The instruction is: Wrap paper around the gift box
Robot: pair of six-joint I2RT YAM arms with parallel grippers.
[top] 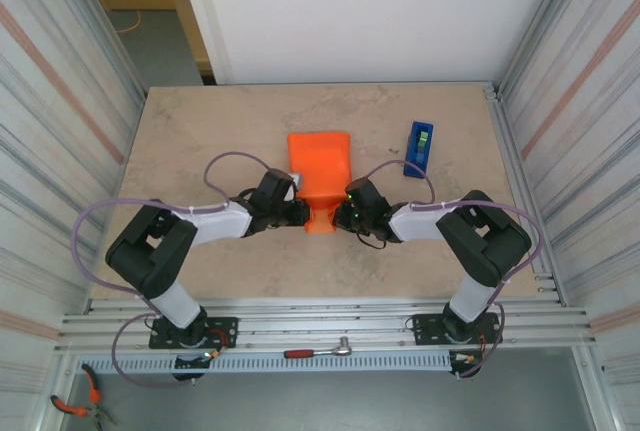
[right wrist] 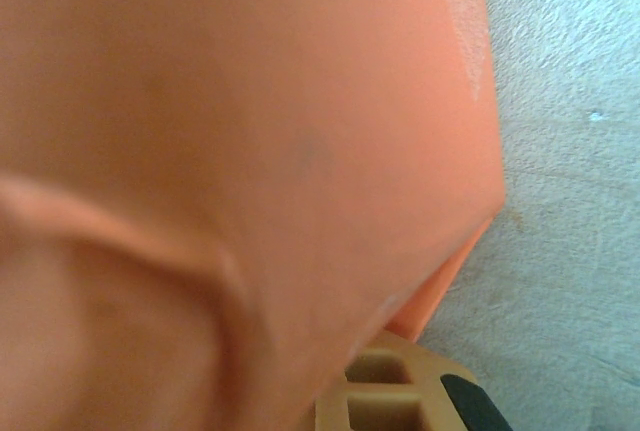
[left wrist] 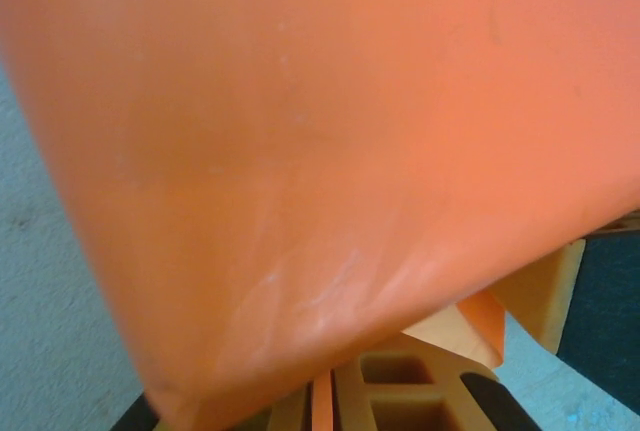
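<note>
The orange paper (top: 320, 166) lies in the middle of the table, folded up into a tall hump that narrows toward the arms. The gift box is hidden under it. My left gripper (top: 298, 214) is at the left of the paper's narrow near end, shut on it. In the left wrist view a thin strip of paper (left wrist: 322, 406) runs between the tan fingers (left wrist: 400, 396). My right gripper (top: 341, 216) meets the same end from the right and is shut on the paper (right wrist: 250, 151), which drapes over one finger; the other finger (right wrist: 395, 401) shows.
A blue tape dispenser (top: 420, 148) stands to the right of the paper, apart from it. Corrugated walls close in the table on both sides. A ratchet (top: 320, 351) and pliers (top: 75, 406) lie on the rail below the table's near edge.
</note>
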